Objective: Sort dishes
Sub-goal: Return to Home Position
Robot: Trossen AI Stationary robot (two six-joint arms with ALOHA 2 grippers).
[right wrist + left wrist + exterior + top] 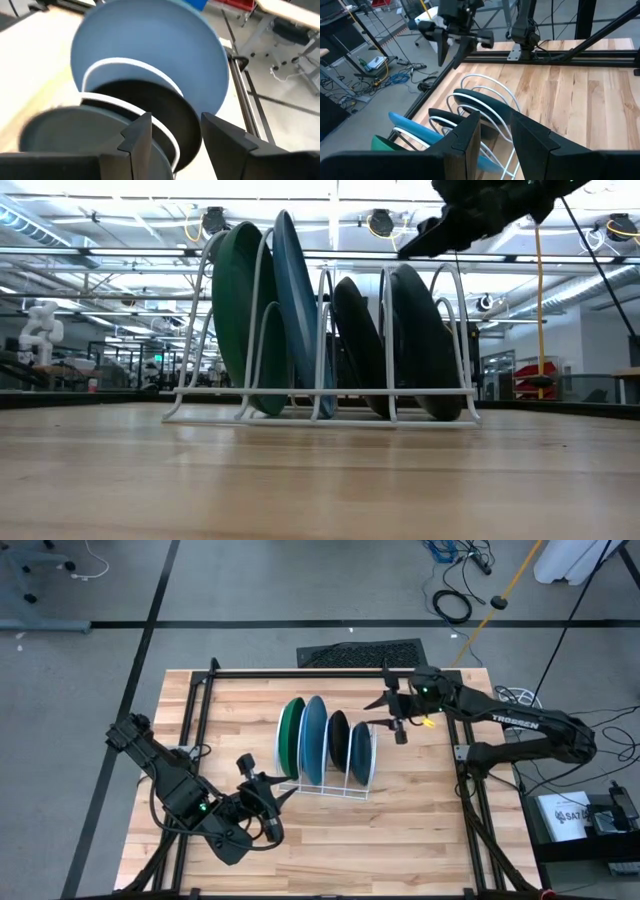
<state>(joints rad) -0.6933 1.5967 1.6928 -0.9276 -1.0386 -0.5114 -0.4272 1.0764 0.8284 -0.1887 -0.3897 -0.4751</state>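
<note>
Green plate (290,735), light blue plate (314,738), black plate (338,740) and dark teal plate (361,752) all stand upright in the white rack (330,788) mid-tabletop (430,830), so I judge sorting done, with only homing left for my right claw (378,715), empty and parted by the teal end, and my left claw (280,790), empty and parted near the green end.

White wire rack (330,789) stands mid-table on the wooden table (410,835) — black mat (360,653) beyond at twelve o'clock, coiled cable (452,606) at one.
</note>
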